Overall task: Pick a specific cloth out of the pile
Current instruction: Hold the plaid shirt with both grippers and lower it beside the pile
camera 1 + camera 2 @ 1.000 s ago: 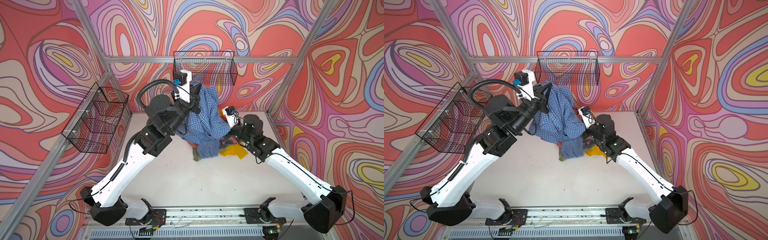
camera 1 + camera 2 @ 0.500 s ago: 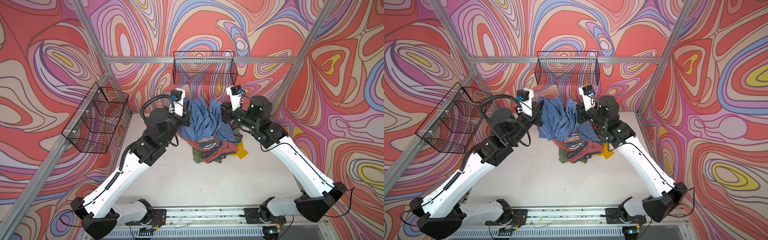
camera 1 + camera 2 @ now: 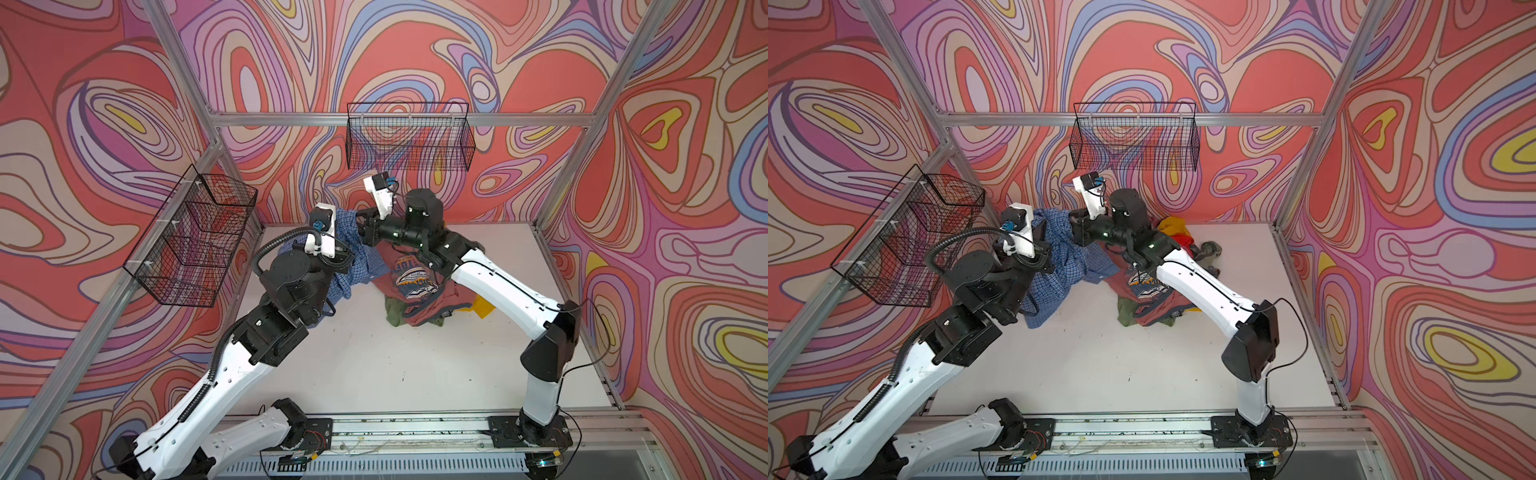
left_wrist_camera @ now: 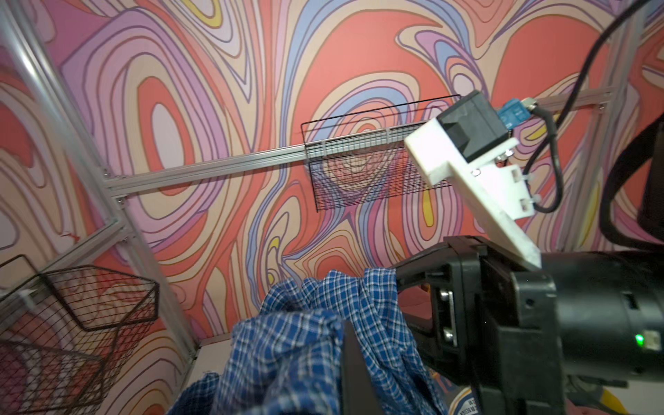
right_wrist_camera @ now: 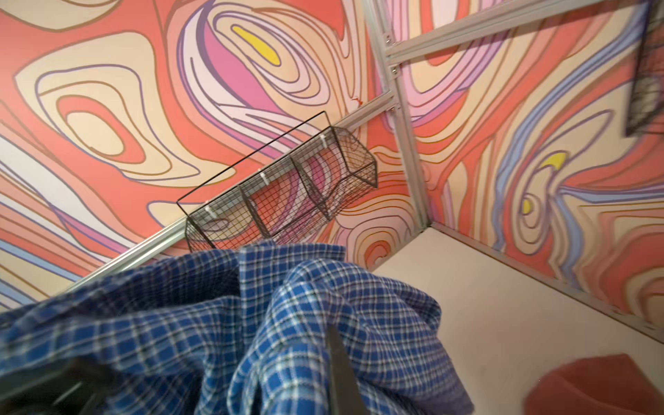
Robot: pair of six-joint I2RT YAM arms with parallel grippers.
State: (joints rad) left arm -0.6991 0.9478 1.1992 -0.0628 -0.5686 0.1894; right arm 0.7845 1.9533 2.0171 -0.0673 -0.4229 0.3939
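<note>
**A:** Where is the cloth [image 3: 362, 266]?

**B:** It is up off the pile [image 3: 411, 316], bunched between both sets of jaws toward the rear of the tabletop [image 3: 415, 374], left of the heap. Its lower folds hang down to the surface. One flap ends just beside the pink T-shirt [image 3: 1142, 286]; I cannot tell whether it touches.

**A:** So it's picked out?

**B:** Mostly, I'd judge. The blue check is separated and held, while the pink, olive and yellow pieces lie on the tabletop. What's left is to carry it fully clear of that pink edge and set it down.

**A:** And the grip?

**B:** The left jaws are clamped on a gathered fold. The right jaws are clamped on the upper edge, which shows plainly in the left wrist view.

**A:** And the arms?

**B:** The left arm [image 3: 232, 374] rises from the front rail with its elbow bent and its wrist tipped upward. The right arm [image 3: 498, 286] reaches across the middle with its forearm low over the pile. That puts the two grips near each other.
</note>
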